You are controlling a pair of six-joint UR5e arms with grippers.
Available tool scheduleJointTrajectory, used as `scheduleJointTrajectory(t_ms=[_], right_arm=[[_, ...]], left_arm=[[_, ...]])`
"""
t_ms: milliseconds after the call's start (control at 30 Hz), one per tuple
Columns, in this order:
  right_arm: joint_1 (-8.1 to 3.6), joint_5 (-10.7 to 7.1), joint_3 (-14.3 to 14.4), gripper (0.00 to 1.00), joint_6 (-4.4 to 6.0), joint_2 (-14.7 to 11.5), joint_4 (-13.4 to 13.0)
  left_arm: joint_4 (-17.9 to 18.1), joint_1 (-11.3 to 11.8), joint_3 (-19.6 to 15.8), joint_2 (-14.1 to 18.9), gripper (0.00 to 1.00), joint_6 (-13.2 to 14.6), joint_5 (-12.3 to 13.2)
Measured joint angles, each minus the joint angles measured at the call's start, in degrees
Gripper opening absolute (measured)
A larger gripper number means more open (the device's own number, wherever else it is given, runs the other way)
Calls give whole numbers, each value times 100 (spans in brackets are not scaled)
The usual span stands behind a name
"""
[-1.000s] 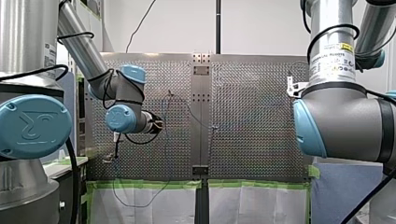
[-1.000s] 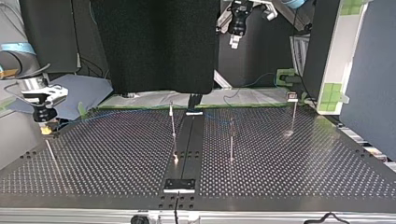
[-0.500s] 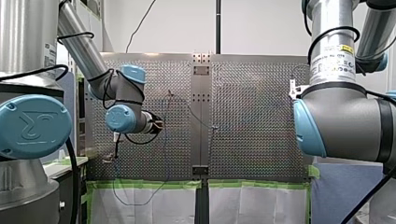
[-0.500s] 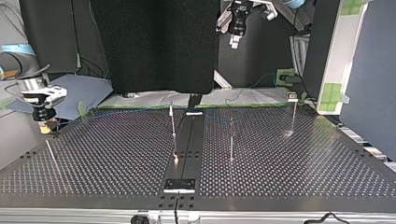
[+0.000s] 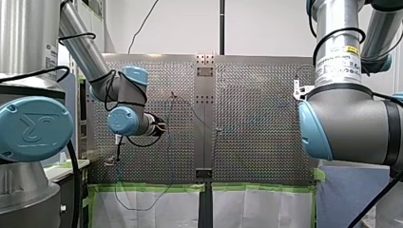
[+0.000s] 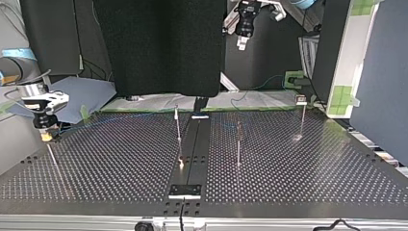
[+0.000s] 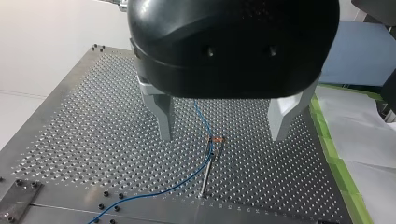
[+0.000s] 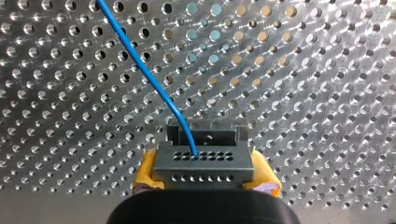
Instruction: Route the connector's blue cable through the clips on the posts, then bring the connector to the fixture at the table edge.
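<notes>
Table (image 6: 120, 183): perforated metal under both arms.
Posts (image 6: 238, 144): blue cable (image 8: 140, 61) passes one clip (image 7: 215, 139); others too small to tell.
Right gripper (image 8: 205, 173): clenched on the connector (image 8: 203, 161), low at the top view's left table edge.
Left gripper (image 7: 223, 135): released, empty, above that post.
Progress: we judge routing mostly done; delivering the connector remains.
</notes>
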Motion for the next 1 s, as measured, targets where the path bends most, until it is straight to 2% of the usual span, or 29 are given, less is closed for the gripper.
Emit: scheduleJointTrajectory(t_ms=[533, 1000], right_arm=[[-16, -5, -3, 0, -244, 2, -12], [30, -5, -4, 0, -294, 7, -43]], left_arm=[[0, 1, 0, -7, 100, 19, -7], [0, 37, 0, -13, 100, 24, -4]])
